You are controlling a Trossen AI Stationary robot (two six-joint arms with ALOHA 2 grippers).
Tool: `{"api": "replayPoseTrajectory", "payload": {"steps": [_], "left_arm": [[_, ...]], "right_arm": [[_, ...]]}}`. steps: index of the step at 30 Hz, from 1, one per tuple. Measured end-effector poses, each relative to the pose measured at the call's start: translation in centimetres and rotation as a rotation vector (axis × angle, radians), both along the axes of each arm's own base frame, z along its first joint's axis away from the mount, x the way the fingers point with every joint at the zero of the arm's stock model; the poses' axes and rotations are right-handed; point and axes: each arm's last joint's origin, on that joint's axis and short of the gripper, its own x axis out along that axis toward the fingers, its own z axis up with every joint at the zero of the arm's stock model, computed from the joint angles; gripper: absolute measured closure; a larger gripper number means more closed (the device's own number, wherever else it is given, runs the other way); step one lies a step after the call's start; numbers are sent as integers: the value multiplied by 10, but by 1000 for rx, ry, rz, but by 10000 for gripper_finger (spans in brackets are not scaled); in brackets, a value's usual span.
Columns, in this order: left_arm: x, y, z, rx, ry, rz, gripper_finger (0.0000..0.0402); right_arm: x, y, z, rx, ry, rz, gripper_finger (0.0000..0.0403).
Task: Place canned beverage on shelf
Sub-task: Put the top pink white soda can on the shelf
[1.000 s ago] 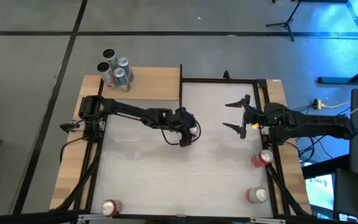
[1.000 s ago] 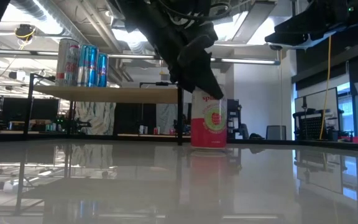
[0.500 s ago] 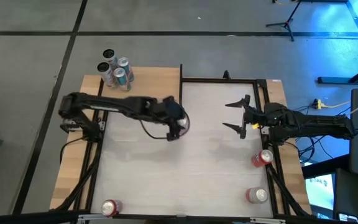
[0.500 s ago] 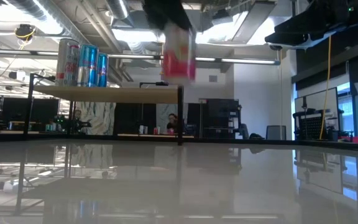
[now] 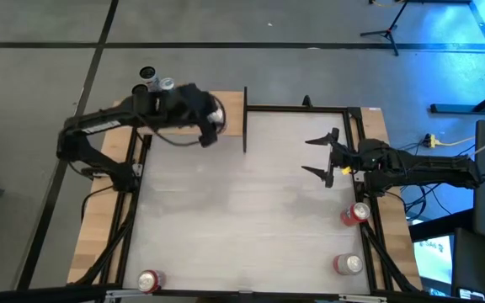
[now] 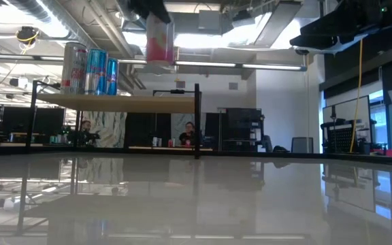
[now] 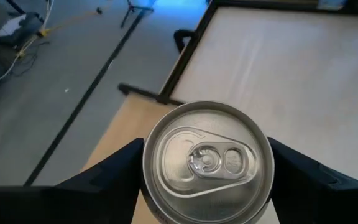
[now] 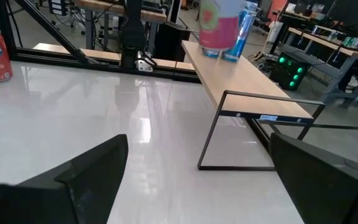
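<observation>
Pink-and-white aluminium beverage can [image 6: 160, 39] clamped by sidewall in left end effector [image 5: 211, 118], lifted above light tan wooden shelf [image 6: 124, 103], near shelf's bench-side edge. Likely thin-walled, smooth, dentable: grip mid-body, gently. Right end effector [image 5: 324, 156] wide open, empty, near bench's right edge.

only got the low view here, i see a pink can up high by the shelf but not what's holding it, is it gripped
Observer: Yes. In the left wrist view the left gripper has a finger on each side of the pink can.
Operator: is it over the shelf yet
Observer: From above, the can is over the wooden shelf, near its right end.
Operator: how close to the cans already up there
Observer: The high view shows those cans at the shelf's far left corner, apart from the held one.
Operator: right arm in the way
Observer: No. The right gripper is open at the table's right side.
</observation>
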Motion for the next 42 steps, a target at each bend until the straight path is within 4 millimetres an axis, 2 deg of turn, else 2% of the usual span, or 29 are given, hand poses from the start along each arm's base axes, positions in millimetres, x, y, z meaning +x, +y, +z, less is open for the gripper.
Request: {"api": "replayPoseTrajectory", "payload": {"steps": [6,10,18,25,34,42], "left_arm": [[-12,43,-6,-45,59,-43,138],[-24,68,-10,-66,94,-12,138],[-50,105,-12,-92,100,15,138],[-70,133,-26,-123,92,31,138],[-82,150,-53,-160,105,56,136],[-83,151,-55,-156,112,71,112]], "right_arm": [[0,0,0,0,-2,0,15],[0,0,0,-1,1,0,15],[10,-1,-4,0,29,0,15],[28,-1,-11,2,52,0,15],[48,-2,-18,-29,56,6,15],[51,-3,-19,-48,49,10,15]]}}
